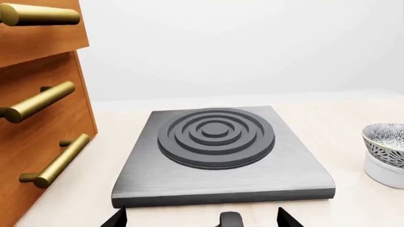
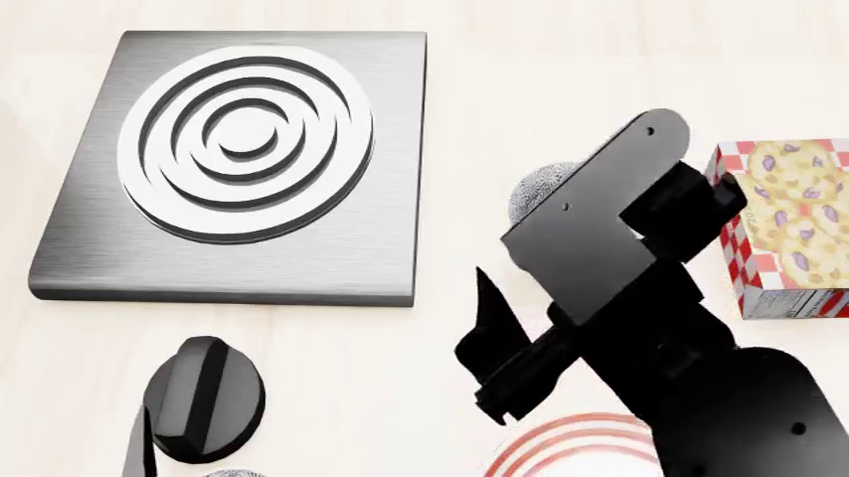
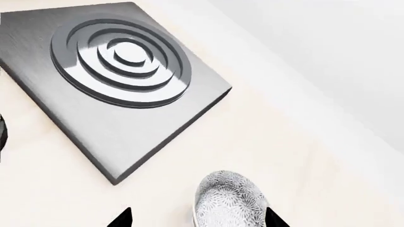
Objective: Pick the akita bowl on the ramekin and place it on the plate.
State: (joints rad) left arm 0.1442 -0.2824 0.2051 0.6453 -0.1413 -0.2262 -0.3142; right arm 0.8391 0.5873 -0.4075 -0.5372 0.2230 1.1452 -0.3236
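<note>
The speckled akita bowl [image 1: 385,141] sits on the white ramekin [image 1: 382,173], to the right of the stove plate. In the head view my right arm hides all but part of the akita bowl [image 2: 536,187]. My right gripper [image 3: 197,218] is open; the akita bowl [image 3: 230,201] lies ahead between its fingertips, closer to one of them. Both fingers show in the head view. The red-ringed plate [image 2: 571,449] peeks out at the bottom edge, below the right arm. My left gripper [image 1: 202,220] is open and holds nothing, facing the stove plate.
A grey stove plate [image 2: 253,159] with raised rings lies on the pale counter. Wooden drawers with brass handles [image 1: 44,101] stand beside it. A cookie box [image 2: 785,229] sits at the right. My left arm [image 2: 199,397] is at the lower left.
</note>
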